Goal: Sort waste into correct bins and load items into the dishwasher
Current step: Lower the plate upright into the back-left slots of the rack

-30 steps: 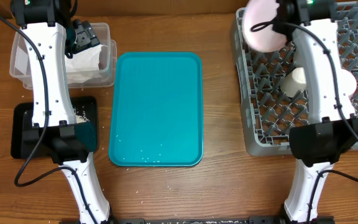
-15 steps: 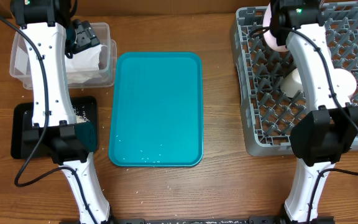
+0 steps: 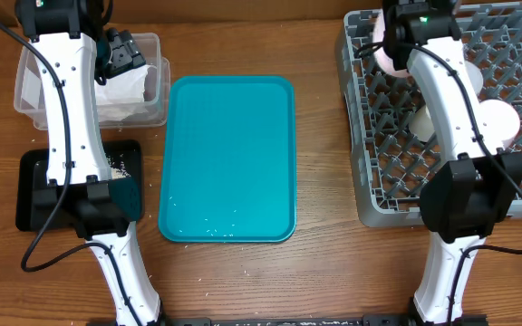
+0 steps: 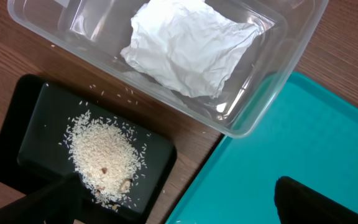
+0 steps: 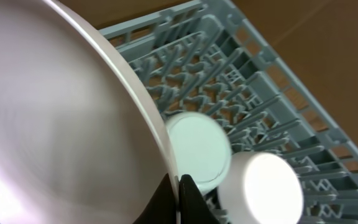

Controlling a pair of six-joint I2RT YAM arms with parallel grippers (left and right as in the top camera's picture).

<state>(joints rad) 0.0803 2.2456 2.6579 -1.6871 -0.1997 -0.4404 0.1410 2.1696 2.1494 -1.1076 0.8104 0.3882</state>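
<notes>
We see a brown wooden tabletop (image 3: 324, 181) carrying four things, all resting flat on it. A teal tray (image 3: 227, 158) lies in the middle, its long side running front to back. To its left, at the back, stands a clear bin (image 3: 157, 91), just beside the tray's far corner. In front of that bin lies a black tray (image 3: 33, 195), close to the teal one. Well apart on the right sits a grey dish rack (image 3: 388, 172). We also see loose rice grains (image 4: 129, 93) scattered on the bare wood between the bin and the black tray.
</notes>
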